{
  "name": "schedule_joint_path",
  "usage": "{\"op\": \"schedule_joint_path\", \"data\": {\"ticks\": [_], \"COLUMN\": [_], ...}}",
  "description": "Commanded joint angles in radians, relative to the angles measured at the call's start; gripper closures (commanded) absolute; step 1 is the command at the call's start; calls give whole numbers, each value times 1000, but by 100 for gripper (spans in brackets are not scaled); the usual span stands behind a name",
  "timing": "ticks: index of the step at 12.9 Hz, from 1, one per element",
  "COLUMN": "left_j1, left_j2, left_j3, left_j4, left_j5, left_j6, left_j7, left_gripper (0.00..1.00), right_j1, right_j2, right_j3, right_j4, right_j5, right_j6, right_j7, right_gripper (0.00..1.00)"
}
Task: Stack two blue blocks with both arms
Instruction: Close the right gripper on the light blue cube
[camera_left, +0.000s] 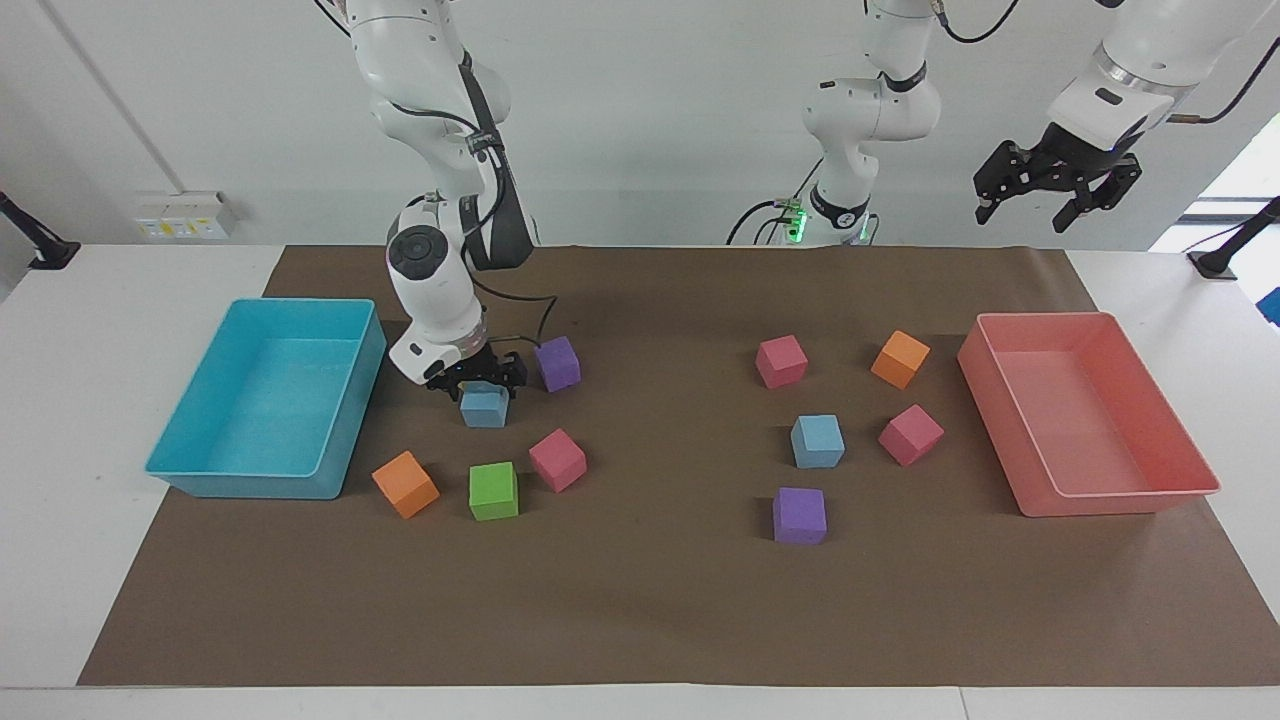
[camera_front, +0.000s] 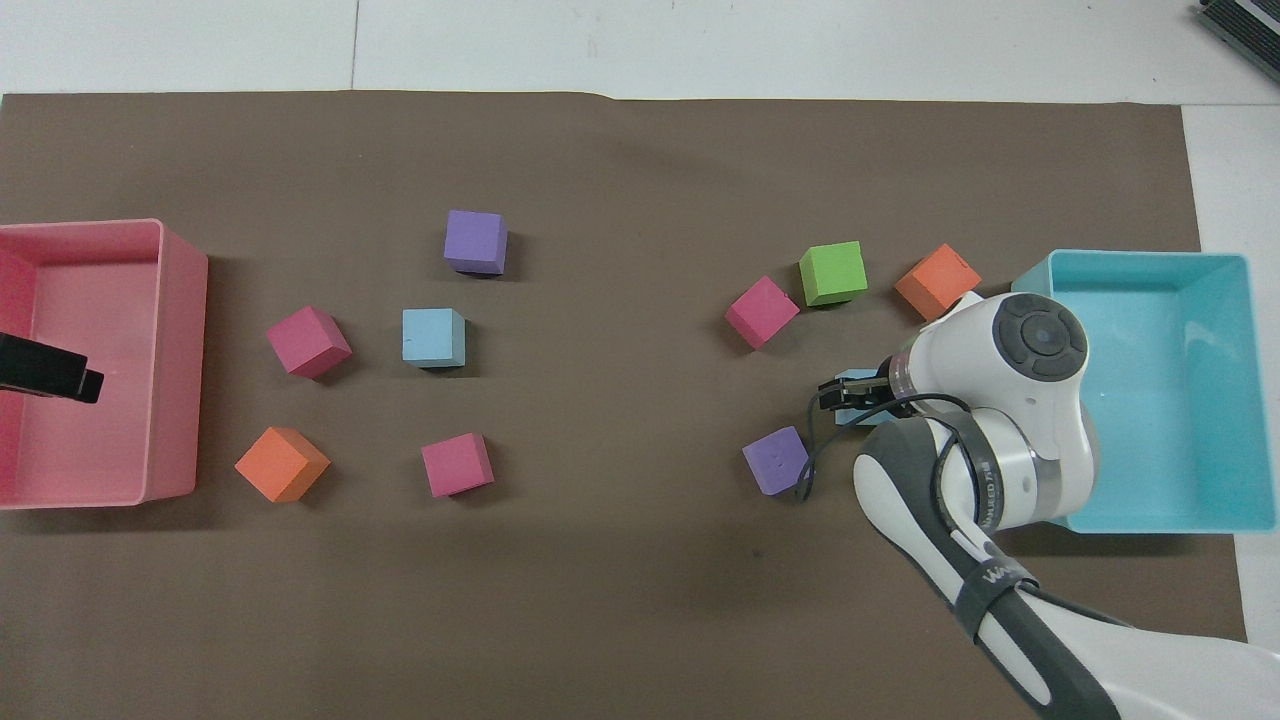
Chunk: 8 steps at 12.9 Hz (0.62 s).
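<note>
One blue block (camera_left: 484, 409) lies beside the turquoise tray, toward the right arm's end of the table. My right gripper (camera_left: 479, 384) stands open low over it, a finger down on either side of its top. In the overhead view that gripper (camera_front: 850, 393) and its wrist cover most of this block (camera_front: 846, 417). The other blue block (camera_left: 817, 441) (camera_front: 433, 337) lies free toward the left arm's end, among coloured cubes. My left gripper (camera_left: 1027, 212) waits open, high up over the pink tray, and only its tip (camera_front: 50, 370) shows from above.
The turquoise tray (camera_left: 200, 470) and the pink tray (camera_left: 1100, 495) stand at the table's two ends. A purple cube (camera_left: 557, 363), a pink cube (camera_left: 557, 459), a green cube (camera_left: 493, 490) and an orange cube (camera_left: 405, 484) surround the gripped-over block. Several more cubes ring the other blue block.
</note>
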Motion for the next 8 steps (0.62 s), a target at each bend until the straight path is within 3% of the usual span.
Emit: {"op": "schedule_joint_path", "data": {"ticks": [1, 7, 8], "left_j1": [8, 8, 8], "left_j2": [-8, -8, -8], "left_j3": [-6, -6, -6], "left_j4": [3, 2, 2], "left_j5": [4, 4, 4], "left_j6": [4, 4, 4], "left_j7": [0, 1, 1], "left_gripper": [0, 0, 0], "right_j1": [-12, -13, -13], "right_j2": [-2, -2, -2], "right_j3": [6, 6, 6], "right_j4": [-28, -37, -37], "right_j5": [11, 11, 11], "right_j6": [25, 23, 22], "right_j7": [-2, -4, -2], "right_gripper": [0, 3, 49]}}
